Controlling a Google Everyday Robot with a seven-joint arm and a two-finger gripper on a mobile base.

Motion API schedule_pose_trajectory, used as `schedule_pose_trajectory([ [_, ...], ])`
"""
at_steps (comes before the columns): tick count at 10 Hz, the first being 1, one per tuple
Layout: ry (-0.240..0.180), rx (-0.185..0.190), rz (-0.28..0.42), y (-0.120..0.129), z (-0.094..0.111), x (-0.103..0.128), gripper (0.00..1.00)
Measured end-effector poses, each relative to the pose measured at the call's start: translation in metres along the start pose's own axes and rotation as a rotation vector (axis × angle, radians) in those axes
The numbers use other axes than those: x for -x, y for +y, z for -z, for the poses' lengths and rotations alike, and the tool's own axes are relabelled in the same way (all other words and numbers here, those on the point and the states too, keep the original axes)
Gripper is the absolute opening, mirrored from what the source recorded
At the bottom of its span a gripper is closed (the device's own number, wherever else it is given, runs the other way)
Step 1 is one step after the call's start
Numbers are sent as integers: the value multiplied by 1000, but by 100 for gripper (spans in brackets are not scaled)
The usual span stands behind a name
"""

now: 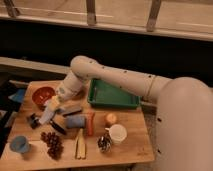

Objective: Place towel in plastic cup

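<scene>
- at the far left front of the table (135, 150) stands a blue cup (19, 144), with nothing in it that we can see. a red bowl (42, 95) sits further back.
- next comes the gripper (47, 115), low over the table just in front of the red bowl and pointing down and to the left. we cannot tell how wide it stands or whether it has hold of anything.
- just right of the gripper lies a blue-grey piece (75, 121), and in this dim view we cannot tell for certain what it is. it rests flat on the table, near the gripper but beside it rather than under it.
- further right, near the front edge, stands the white cup (118, 133), which we judge the likelier plastic cup. it looks empty and stands apart from the blue-grey piece.
- behind it lies the green tray (112, 95), with the arm (115, 76) reaching across its back edge.
- as we judge it, the task is under way. we cannot tell whether the towel is lifted yet, but we see it in neither cup, so at least the rest of the carry and the drop are left.
</scene>
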Motion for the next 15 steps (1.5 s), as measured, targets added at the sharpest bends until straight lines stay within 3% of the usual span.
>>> schedule_pose_trajectory([
  [6,148,172,175,72,-100,30,0],
  [9,224,263,243,97,-137,35,0],
  [15,236,271,228,95,-140,33,0],
])
